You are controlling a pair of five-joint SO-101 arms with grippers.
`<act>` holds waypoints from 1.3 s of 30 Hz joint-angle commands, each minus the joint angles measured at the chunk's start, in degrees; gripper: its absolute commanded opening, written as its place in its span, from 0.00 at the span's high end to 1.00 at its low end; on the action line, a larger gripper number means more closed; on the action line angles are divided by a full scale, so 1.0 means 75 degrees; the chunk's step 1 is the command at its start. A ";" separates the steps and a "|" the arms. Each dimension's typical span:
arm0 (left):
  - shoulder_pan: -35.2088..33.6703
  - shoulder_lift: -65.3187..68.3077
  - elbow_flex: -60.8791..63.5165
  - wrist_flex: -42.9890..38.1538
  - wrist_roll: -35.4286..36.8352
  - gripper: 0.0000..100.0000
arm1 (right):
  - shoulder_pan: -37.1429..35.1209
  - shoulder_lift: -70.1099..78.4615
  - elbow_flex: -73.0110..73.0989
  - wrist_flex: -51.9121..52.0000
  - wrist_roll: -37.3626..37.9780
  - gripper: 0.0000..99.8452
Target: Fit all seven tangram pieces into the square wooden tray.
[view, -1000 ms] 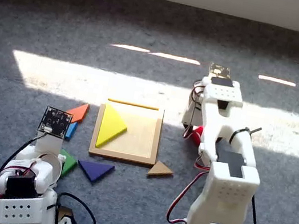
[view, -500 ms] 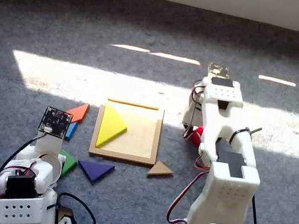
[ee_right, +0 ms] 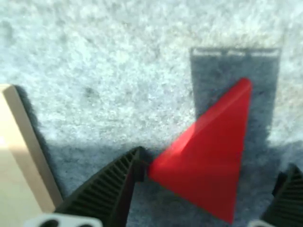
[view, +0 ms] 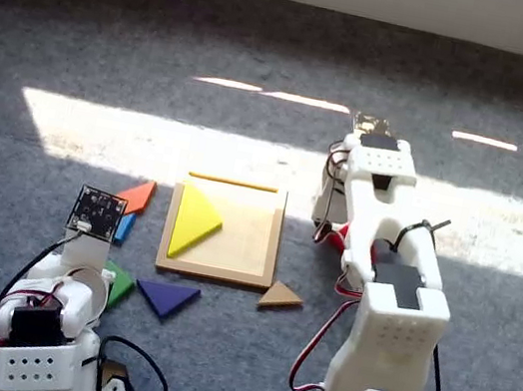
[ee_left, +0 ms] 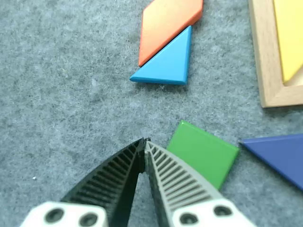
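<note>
My gripper (ee_left: 144,142), jaws pressed together, hangs over grey carpet (ee_left: 57,85), tips just beside a flat green square piece (ee_left: 203,153). Beyond it, a light blue triangle piece (ee_left: 168,64) touches an orange parallelogram piece (ee_left: 168,21), near the square wooden tray's corner (ee_left: 267,71).

Right arm (view: 384,192) swung slightly left toward the wooden tray (view: 213,271) in the last half second, taking the right gripper (ee_right: 213,165), spread over the red triangle (ee_right: 208,151), with it.
</note>
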 commanded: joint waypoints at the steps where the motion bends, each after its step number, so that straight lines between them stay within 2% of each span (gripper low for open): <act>1: -0.0088 -0.0170 0.0158 0.0047 0.0047 0.99 | -0.0088 -0.0205 0.0041 0.0240 0.0094 0.59; 12: -0.0088 -0.0170 0.0158 0.0047 0.0047 0.99 | -0.0088 -0.0182 0.0041 0.0463 0.0082 0.59; 17: -0.0088 -0.0170 0.0158 0.0047 0.0047 0.99 | -0.0076 -0.0170 0.0029 0.0393 0.0094 0.67; 23: -0.0088 -0.0170 0.0158 0.0047 0.0047 0.99 | 0.0100 -0.0158 0.0041 0.0193 0.0070 0.69; 29: -0.0088 -0.0170 0.0158 0.0047 0.0047 0.99 | 0.0170 -0.0158 0.0053 0.0193 0.0094 0.77; 39: -0.0088 -0.0170 0.0158 0.0047 0.0047 0.99 | 0.0170 -0.0158 0.0053 0.0205 0.0105 0.82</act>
